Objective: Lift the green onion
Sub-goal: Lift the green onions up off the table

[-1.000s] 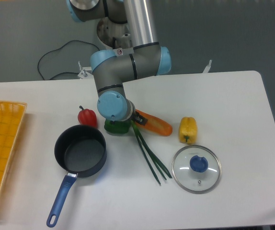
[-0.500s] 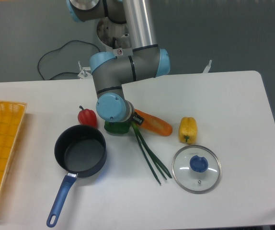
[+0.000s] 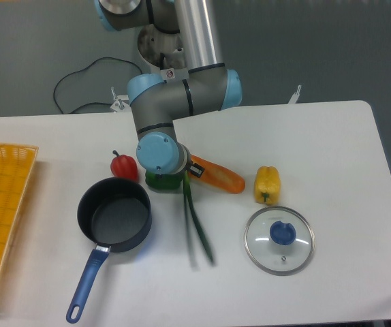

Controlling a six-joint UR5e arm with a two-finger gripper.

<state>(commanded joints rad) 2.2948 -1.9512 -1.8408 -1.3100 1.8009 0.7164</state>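
Note:
The green onion (image 3: 194,221) is a bundle of thin dark green stalks at the table's middle, motion-blurred. It runs from under the arm's wrist down toward the front. Its top end meets my gripper (image 3: 187,178), which is mostly hidden behind the blue wrist joint (image 3: 160,152). The fingers appear shut on the onion's upper end. The stalks' lower ends trail toward the space between the pot and the glass lid.
A green bell pepper (image 3: 163,181) sits right under the wrist, with an orange carrot (image 3: 219,176) just to its right. A red pepper (image 3: 123,165), a blue-handled pot (image 3: 114,214), a yellow pepper (image 3: 267,184), a glass lid (image 3: 279,239) and a yellow basket (image 3: 5,204) surround the spot.
The onion's stalks have swung left, blurred with motion, from where they lay fanned toward the lid. The arm has barely shifted.

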